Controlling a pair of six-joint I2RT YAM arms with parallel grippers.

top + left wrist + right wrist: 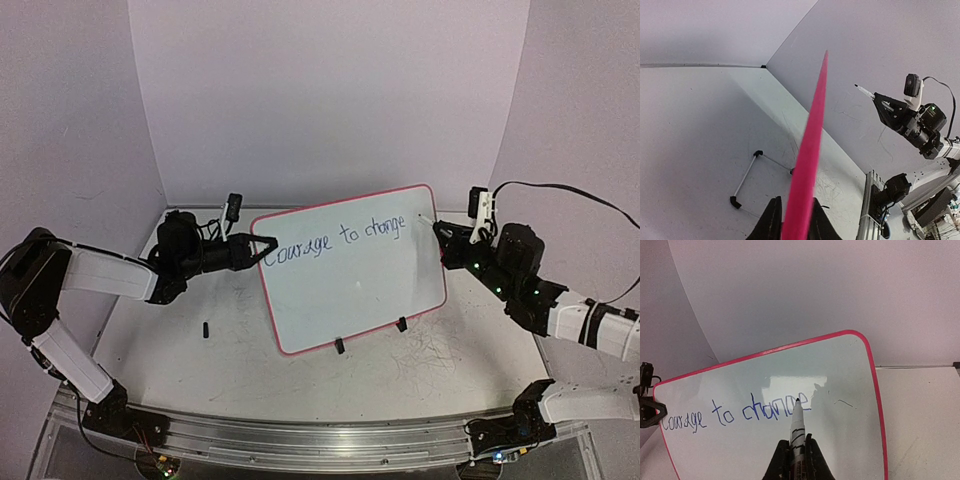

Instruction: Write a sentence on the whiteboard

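Blue sentence (735, 415) reaches "change".
Your right gripper (797, 450) holds the marker (797, 425), left gripper (262, 250) the whiteboard (840, 370); continue past its tip.

The right hand (797, 445) holds a marker (796, 422) tipped toward the sentence (752, 412).

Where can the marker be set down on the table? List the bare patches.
Bare tabletop lies between the whiteboard's clip feet and the arm bases. Crowded: the board's left edge, clamped by the left gripper, and its right edge, where the right gripper holds the marker.
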